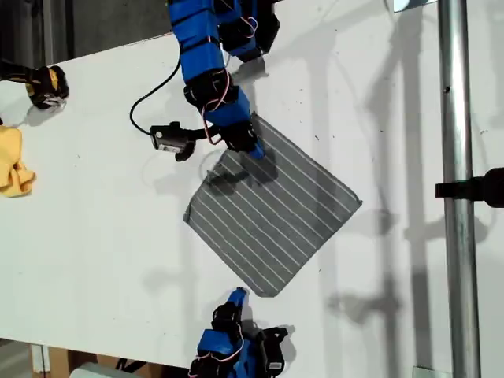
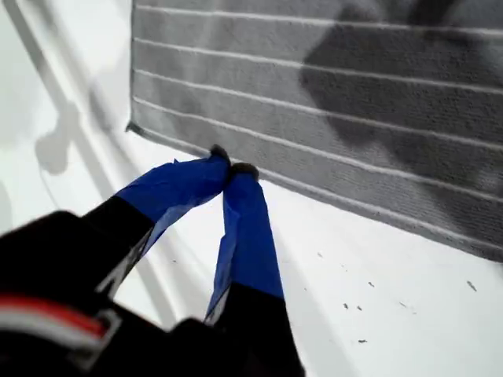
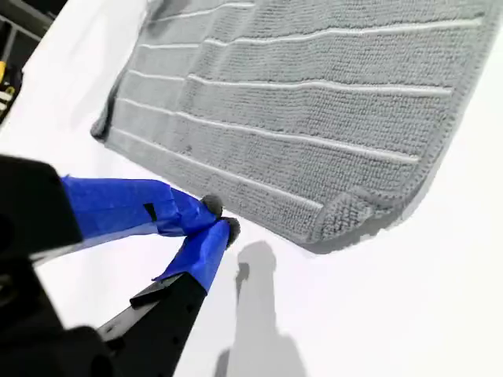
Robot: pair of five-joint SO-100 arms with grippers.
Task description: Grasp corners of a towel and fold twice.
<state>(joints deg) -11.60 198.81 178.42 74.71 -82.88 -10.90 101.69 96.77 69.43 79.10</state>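
White table [image 1: 94, 236] w/ grey towel [image 1: 276, 213] flat in the middle. Metal pole [image 1: 457, 157] at the exterior view's right, yellow cloth [image 1: 14, 169] at its left. My first gripper [image 2: 232, 169] & my second gripper [image 3: 220, 218]: tips together, holding nothing, at towel edges nr corners.

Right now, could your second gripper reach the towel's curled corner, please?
Probably yes: my second gripper sits off the towel edge, the curled corner close by, nothing between; its jaws are shut.
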